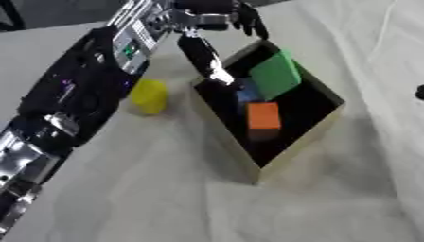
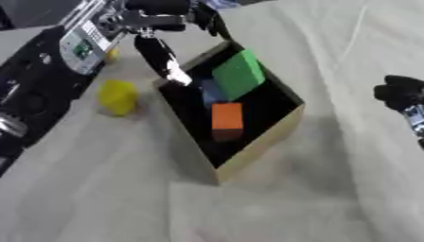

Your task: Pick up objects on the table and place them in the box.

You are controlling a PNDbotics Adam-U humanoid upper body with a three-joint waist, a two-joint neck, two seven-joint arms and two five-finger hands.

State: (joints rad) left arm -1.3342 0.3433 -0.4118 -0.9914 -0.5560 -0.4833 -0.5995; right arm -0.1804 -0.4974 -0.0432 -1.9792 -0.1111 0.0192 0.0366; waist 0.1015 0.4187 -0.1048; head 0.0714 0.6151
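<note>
A box (image 1: 294, 153) with a dark inside sits askew on a pale cloth-covered table (image 1: 165, 198). Inside it lie a green block (image 1: 276, 74), a blue block (image 1: 246, 94) and an orange block (image 1: 263, 116). The left hand (image 1: 217, 16) hangs over the box's far corner, fingers relaxed and spread, holding nothing (its thumb points down at the rim). A yellow block (image 1: 150, 96) stands on the cloth just left of the box. The right hand (image 2: 400, 94) shows at the right edge; I cannot tell its fingers' state.

a test bench: cloth-covered table (image 1: 165, 189), toy blocks (image 1: 263, 118).
</note>
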